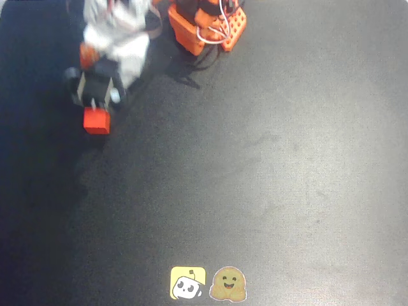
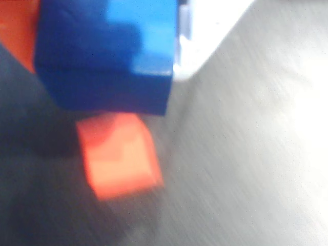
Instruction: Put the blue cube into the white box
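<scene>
In the overhead view, the white and black arm [image 1: 111, 38] reached down over the upper left part of the dark matte table [image 1: 255, 172], its outline smeared by motion blur. Its two-finger gripper [image 1: 95, 95] hung just above a small red cube with plain faces [image 1: 97, 120], which lay on the table directly below the fingertips in that picture. The gripper was not touching the red cube. The orange base of the arm [image 1: 207, 25], with white cables looping over it, stood at the top edge of the table. Two stickers lay at the bottom edge: a yellow square sticker with a small white figure [image 1: 187, 283] and, just beside it on the right, a brown smiling blob-shaped sticker [image 1: 227, 284].

In the wrist view, the small bright blue cube with matte faces [image 2: 110, 56] sat large and close at the top left of the picture, held up at the gripper. An orange-red part showed at the cube's left side and a pale, overexposed white part [image 2: 205, 36] at its right, touching it. The fingers appeared to be closed on the blue cube, though the blur hid the pads themselves. Below the blue cube, and apart from it, the red cube [image 2: 120, 154] lay on the grey table surface [image 2: 246, 154], blurred.
</scene>
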Robot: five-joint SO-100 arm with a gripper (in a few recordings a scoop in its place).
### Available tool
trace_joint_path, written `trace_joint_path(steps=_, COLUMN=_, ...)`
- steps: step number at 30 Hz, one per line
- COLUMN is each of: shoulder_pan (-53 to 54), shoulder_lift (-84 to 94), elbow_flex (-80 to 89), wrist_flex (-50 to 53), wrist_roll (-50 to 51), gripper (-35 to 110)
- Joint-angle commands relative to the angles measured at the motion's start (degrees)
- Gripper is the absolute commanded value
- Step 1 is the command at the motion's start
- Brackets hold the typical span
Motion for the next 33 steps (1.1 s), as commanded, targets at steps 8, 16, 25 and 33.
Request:
trace_joint_path(steps=8, shoulder_pan=16.26, shoulder_lift=11.25, elbow_flex=0.09, wrist_flex=9.32, wrist_roll=-8.00, gripper=0)
trace_joint_path(steps=16, shoulder_pan=22.24, shoulder_lift=21.45, elbow_flex=9.14, wrist_flex=9.76, wrist_roll=-7.29, gripper=0)
trace_joint_path(steps=25, shoulder_pan=22.24, shoulder_lift=28.13, elbow_flex=20.30, wrist_flex=6.59, wrist_roll=-3.34, gripper=0)
trace_joint_path(steps=33, shoulder_pan=21.97, shoulder_lift=34.54, elbow_flex=27.25, wrist_flex=6.94, wrist_roll=-2.55, gripper=2)
